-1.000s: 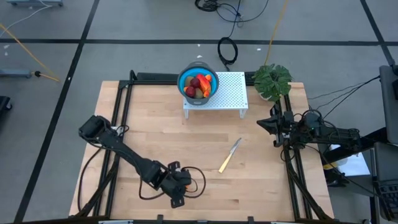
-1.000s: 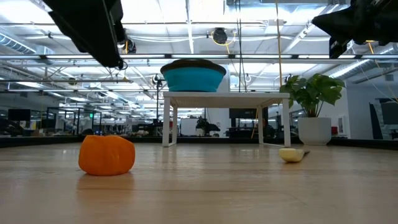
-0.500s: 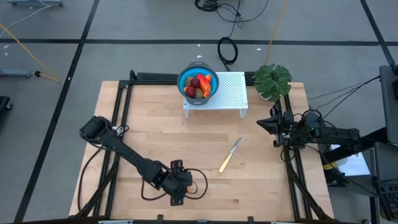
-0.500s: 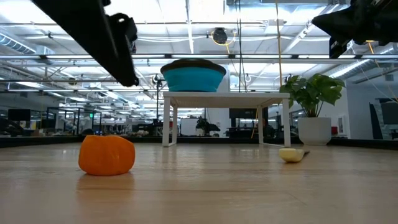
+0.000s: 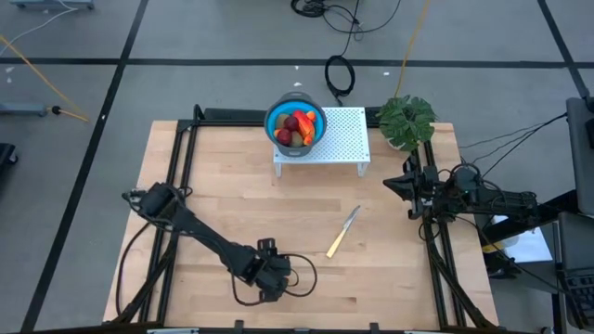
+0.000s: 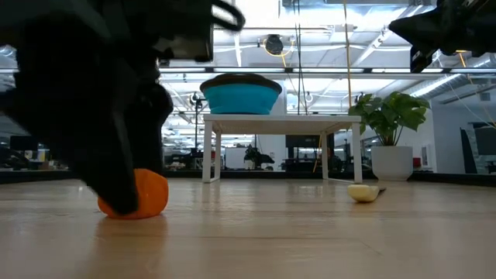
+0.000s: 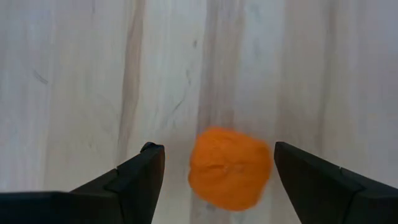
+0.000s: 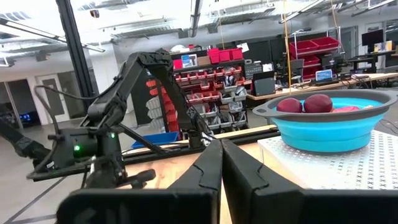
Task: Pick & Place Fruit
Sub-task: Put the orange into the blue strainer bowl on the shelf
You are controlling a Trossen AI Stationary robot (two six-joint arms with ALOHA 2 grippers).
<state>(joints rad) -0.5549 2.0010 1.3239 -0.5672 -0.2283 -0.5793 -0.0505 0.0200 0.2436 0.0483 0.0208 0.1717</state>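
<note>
Left arm reaches low across the near worktop (image 5: pixel 232 204), left gripper (image 7: pixel 214 168) pointing down close to the surface, fingers (image 7: pixel 140 174) spread wide. Right arm waits folded at the right edge, right gripper (image 8: pixel 221 163) level, fingers pressed together.

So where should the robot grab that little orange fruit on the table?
Around its round middle, coming straight down from above. The orange fruit sits alone on the wooden table, and the left gripper already hangs open over it, one finger on each side, so closing there should hold it.
</note>
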